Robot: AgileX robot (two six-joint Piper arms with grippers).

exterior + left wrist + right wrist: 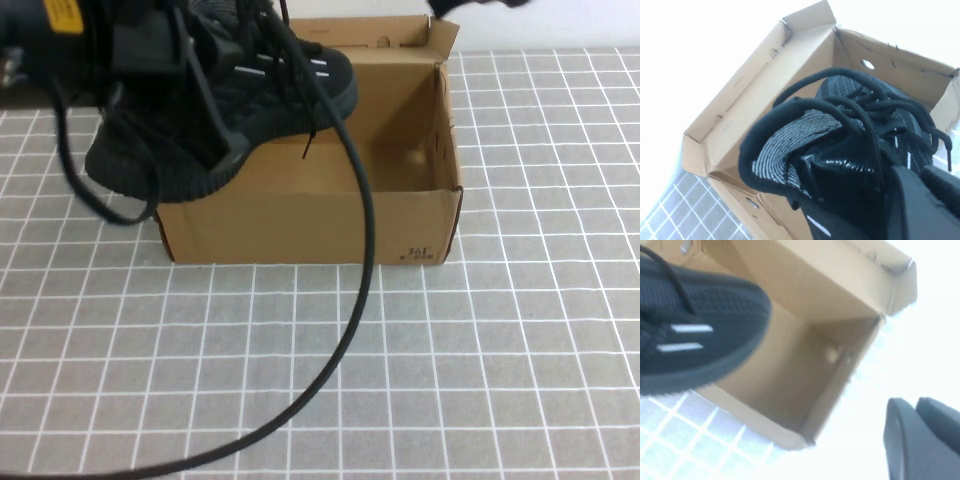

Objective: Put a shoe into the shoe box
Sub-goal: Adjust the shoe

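One black knit shoe [250, 110] hangs over the left part of the brown cardboard shoe box [300, 225], gripped by the left claw [920, 200]; the right claw [920, 435] is closed, empty, above the box's right end

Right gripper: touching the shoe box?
Apart. In the right wrist view the right gripper, shut and empty, sits clear of the shoe box. The left gripper is shut on the shoe.

grey gridded table [520, 350] under shoe box [300, 225]
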